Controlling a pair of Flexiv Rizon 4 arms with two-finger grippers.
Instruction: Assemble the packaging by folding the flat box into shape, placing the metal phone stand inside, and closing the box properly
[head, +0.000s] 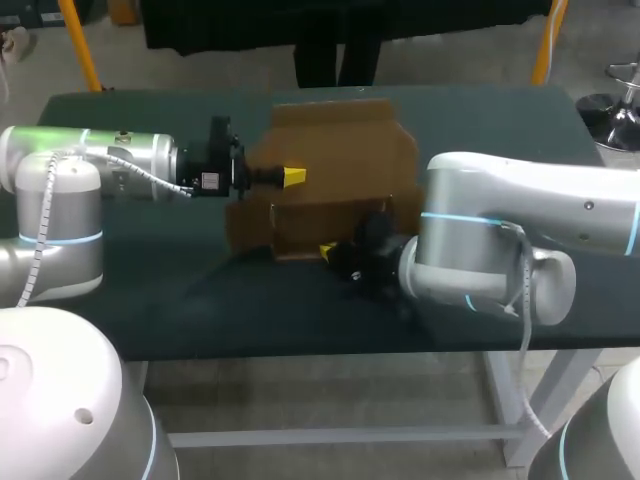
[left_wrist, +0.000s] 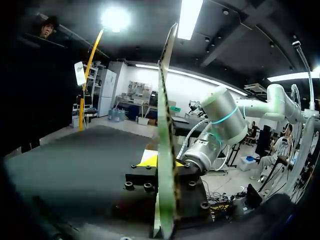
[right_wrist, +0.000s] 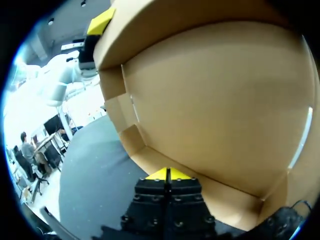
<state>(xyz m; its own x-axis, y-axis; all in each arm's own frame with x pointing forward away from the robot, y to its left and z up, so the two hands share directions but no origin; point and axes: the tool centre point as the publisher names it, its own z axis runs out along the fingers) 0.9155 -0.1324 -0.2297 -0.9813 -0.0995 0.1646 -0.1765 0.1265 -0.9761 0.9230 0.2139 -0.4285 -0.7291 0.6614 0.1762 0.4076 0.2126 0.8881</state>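
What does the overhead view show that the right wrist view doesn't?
Only the overhead view shows the outline of the box and the right arm beside it. Only the right wrist view looks into the box's inside corner, just ahead of the shut right tool. Both show the left tool gripping the box, and the dark table.

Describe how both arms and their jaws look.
The left arm and right arm are thick silver-white tubes with rounded joints and glowing cyan rings. A pale cable trails along each. Their jaws are black, bolted blocks ending in bright yellow tips.
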